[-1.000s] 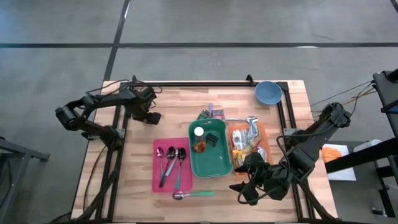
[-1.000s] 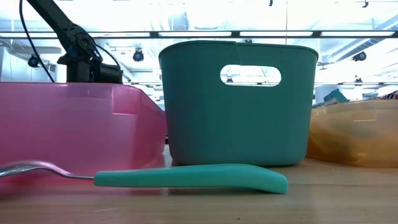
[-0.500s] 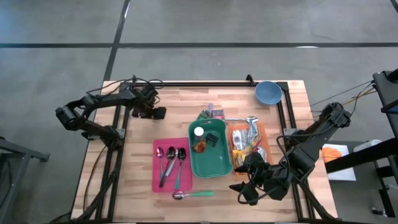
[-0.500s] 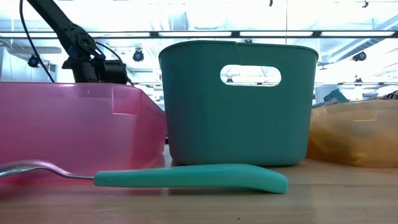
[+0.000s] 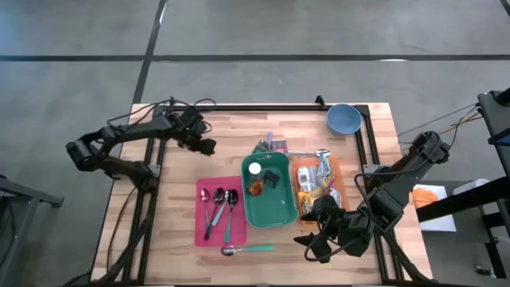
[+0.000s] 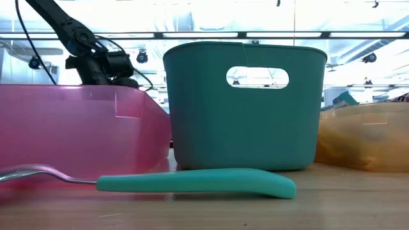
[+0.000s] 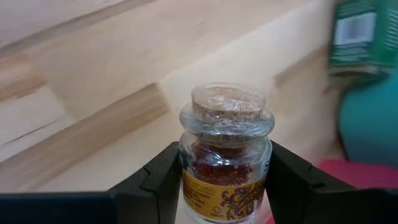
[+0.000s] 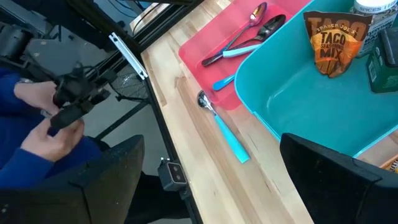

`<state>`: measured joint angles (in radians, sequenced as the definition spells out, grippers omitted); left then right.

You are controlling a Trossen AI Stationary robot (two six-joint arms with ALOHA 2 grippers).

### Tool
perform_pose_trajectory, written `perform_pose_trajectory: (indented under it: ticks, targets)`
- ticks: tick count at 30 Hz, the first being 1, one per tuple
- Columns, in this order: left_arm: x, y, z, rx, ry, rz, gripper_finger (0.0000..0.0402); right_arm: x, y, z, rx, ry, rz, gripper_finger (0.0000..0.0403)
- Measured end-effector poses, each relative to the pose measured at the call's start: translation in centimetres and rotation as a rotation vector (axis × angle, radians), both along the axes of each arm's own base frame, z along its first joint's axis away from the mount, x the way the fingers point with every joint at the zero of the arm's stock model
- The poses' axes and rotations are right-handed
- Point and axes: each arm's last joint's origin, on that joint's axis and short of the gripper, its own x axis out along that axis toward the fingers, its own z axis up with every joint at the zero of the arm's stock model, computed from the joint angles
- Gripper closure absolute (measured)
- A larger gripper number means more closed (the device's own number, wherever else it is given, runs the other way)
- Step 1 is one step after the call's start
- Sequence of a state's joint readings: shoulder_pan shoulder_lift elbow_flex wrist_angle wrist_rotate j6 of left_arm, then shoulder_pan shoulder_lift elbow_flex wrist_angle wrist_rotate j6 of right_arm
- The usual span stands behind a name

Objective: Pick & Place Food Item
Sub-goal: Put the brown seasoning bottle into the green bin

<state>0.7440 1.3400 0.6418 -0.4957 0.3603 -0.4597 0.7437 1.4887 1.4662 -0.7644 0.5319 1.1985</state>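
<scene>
Jar [image 7: 226, 155] of red spice pinched between left gripper [image 5: 205, 146] fingers, carried upright above bare table [image 5: 175, 199], presumably bound for green bin [image 5: 271, 209]. Right gripper [image 5: 315, 247] parked wide open beside orange tray [image 5: 338, 172].

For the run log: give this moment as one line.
left hand: shut on corked spice jar, above table | right hand: open, waiting by green bin

Lab: ceiling light strips [image 6: 211, 33], concrete floor [image 5: 255, 48].
</scene>
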Motion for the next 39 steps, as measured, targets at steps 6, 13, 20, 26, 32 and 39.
perform_pose_trajectory:
  ticks: [6,13,20,26,32,39]
  targets:
    - [0.9,-1.3,1.6,0.115,-0.105,-0.176,0.0229,0.0,0.0,0.0,-0.001,0.0,0.001,0.0034]
    - [2.0,-3.3,3.6,0.191,-0.228,-0.259,0.0229,0.0,0.0,0.0,-0.002,0.0,0.001,0.0034]
    - [2.5,-5.4,6.3,0.191,-0.428,-0.314,0.0229,0.0,0.0,0.0,-0.002,0.0,0.001,0.0034]
    - [2.5,-6.9,9.3,0.015,-0.709,-0.38,0.0229,0.0,0.0,0.0,0.002,0.0,-0.001,0.0034]
    - [3.4,-8.8,11.6,-0.18,-0.899,-0.5,0.0229,0.0,0.0,0.0,0.006,0.0,-0.004,0.0034]
    - [5.5,-11.2,12.4,-0.289,-0.963,-0.596,0.0229,0.0,0.0,0.0,0.004,0.0,-0.003,0.0034]
